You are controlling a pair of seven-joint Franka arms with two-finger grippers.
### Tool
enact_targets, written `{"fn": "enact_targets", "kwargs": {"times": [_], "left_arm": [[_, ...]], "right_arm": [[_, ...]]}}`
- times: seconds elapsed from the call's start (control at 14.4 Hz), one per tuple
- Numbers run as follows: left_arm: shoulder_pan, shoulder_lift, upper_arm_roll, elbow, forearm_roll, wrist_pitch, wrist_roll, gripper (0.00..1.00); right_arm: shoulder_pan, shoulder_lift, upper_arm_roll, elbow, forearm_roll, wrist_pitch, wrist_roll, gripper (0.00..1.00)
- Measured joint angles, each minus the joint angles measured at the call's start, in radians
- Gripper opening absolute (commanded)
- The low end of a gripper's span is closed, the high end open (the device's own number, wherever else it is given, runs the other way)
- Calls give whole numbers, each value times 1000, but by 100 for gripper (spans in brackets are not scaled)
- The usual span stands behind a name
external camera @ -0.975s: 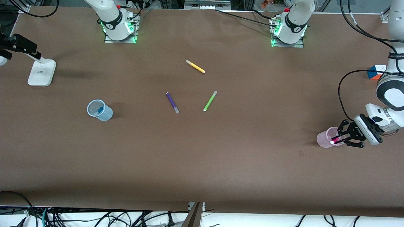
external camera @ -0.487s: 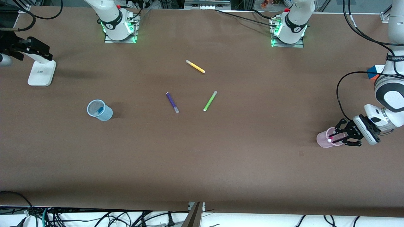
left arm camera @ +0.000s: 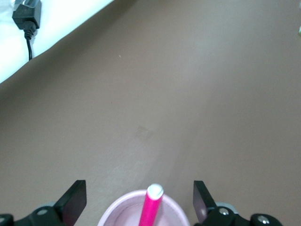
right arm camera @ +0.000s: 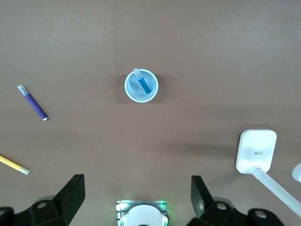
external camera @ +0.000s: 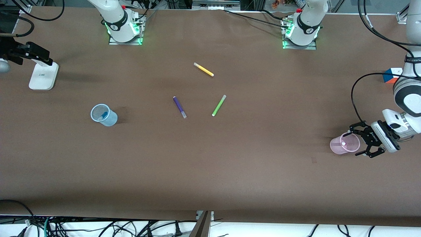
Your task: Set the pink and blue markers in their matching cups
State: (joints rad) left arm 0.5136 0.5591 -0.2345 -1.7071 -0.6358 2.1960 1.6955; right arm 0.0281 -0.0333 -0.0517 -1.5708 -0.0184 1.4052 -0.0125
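Note:
The light pink cup [external camera: 338, 147] stands near the left arm's end of the table. The pink marker [external camera: 343, 143] leans inside it, pale cap up. My left gripper [external camera: 358, 141] is open and empty, just beside the cup's rim. In the left wrist view the open gripper [left arm camera: 138, 200] straddles the pink cup [left arm camera: 120, 211] and the pink marker [left arm camera: 151, 209]. The light blue cup [external camera: 110, 119] stands toward the right arm's end with the blue marker [external camera: 104, 115] inside it. My right gripper [external camera: 37, 54] is open, high over that end. The right wrist view shows the blue cup [right arm camera: 151, 92] and the blue marker [right arm camera: 143, 83].
A purple marker [external camera: 179, 107], a lime-green marker [external camera: 218, 105] and a yellow marker [external camera: 204, 69] lie mid-table. A white stand [external camera: 42, 76] is below the right gripper. A coloured cube [external camera: 392, 75] sits at the left arm's end.
My left gripper opened and let go of the pink marker, which now stands in the pink cup. The gripper drew back a little from the cup. The right gripper shifted slightly.

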Motion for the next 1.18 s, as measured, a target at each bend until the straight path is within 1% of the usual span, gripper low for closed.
{"fn": "enact_targets", "kwargs": {"times": [0.07,0.21,0.35,0.49,0.63,0.77,0.84,0.97,1.18], "left_arm": [[-2,-23,-4,6,36,-29,-97,100],[-12,-95,-20,18,175,-97,-347,100],[-50,-187,-30,30,308,-189,-602,100],[-118,-277,-33,56,434,-311,-846,100],[-184,-337,-34,108,502,-472,-1074,100],[-229,-357,-34,176,532,-603,-1231,100],[-252,-357,-34,208,561,-648,-1295,100],[-315,-356,-34,255,618,-708,-1416,100],[-422,-354,-34,305,646,-768,-1581,100]], "right_arm": [[0,0,0,0,0,0,0,100],[0,0,0,0,0,0,0,100],[1,0,1,1,0,0,0,100],[1,1,1,4,0,0,0,100],[1,2,2,8,0,0,0,100],[1,3,2,10,0,0,0,100],[1,3,2,10,0,0,0,100],[1,3,2,10,0,0,0,100],[1,4,2,11,0,0,0,100]]}}
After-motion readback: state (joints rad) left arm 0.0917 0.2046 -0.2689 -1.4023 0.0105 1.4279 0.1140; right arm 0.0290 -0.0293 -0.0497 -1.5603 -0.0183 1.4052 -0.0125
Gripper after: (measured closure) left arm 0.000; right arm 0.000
